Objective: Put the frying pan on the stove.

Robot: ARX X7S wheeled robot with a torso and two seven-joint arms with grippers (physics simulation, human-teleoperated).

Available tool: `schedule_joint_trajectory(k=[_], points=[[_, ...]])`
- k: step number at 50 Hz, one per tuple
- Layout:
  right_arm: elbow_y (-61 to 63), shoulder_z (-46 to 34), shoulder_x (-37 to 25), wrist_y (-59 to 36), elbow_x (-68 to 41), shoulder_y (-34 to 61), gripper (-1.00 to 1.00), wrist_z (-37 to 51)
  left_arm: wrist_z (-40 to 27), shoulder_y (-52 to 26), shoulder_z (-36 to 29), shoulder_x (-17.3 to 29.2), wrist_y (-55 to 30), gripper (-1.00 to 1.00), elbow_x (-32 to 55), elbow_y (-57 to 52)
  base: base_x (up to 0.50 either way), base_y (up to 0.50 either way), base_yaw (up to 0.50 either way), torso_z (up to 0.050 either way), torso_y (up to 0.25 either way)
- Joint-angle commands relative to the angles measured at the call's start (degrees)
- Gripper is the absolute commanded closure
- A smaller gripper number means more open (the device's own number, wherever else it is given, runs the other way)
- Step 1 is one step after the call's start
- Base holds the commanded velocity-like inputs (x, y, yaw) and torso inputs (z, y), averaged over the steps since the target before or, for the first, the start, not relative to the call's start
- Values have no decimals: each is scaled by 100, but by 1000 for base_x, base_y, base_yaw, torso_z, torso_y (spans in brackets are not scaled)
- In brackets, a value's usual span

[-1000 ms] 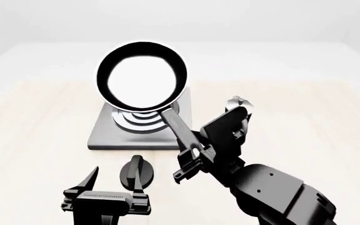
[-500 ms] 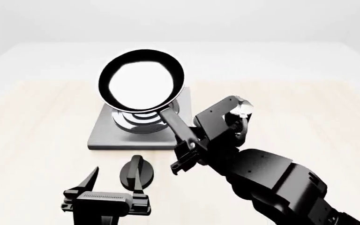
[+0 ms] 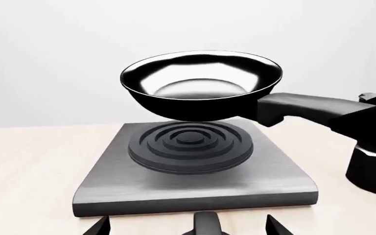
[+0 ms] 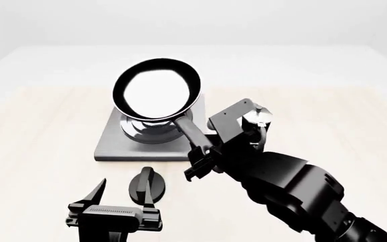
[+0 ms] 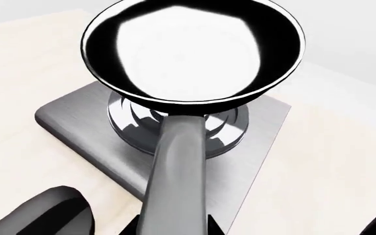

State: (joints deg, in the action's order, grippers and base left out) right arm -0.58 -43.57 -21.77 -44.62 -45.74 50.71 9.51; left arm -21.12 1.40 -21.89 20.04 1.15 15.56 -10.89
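The frying pan (image 4: 156, 91), glossy black with a bright reflective inside, hangs level over the ring burner of the stove (image 4: 113, 146). My right gripper (image 4: 203, 159) is shut on its long handle (image 4: 188, 132). In the left wrist view a clear gap shows between the pan (image 3: 201, 83) and the burner (image 3: 188, 144) on the grey stove plate (image 3: 195, 191). In the right wrist view the handle (image 5: 178, 161) runs from the gripper (image 5: 175, 227) up to the pan (image 5: 195, 44) above the stove (image 5: 70, 122). My left gripper (image 4: 123, 194) stands open in front of the stove, holding nothing.
A small black round knob (image 4: 146, 184) lies on the pale wooden table (image 4: 32, 151) just before the stove's front edge. It shows between my left fingertips in the left wrist view (image 3: 204, 225). The right arm (image 3: 371, 161) fills that view's edge.
The pan has come down toward the burner and shifted slightly right, still held by the right gripper, whose arm has turned. The left arm has not moved.
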Motion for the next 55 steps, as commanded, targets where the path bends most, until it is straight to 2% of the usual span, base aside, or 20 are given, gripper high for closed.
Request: schedule_joint_trajectory(k=[1,55], points=[[-130,130,142,116,355,184,100,2,6,-15,-20,-6,62,-100,-6,82,0,0,0,0,0],[-802,-244,386,453,734,190,100,-131,-36,3,-36,65,170,-100,60,126,0,0,0,0,2]])
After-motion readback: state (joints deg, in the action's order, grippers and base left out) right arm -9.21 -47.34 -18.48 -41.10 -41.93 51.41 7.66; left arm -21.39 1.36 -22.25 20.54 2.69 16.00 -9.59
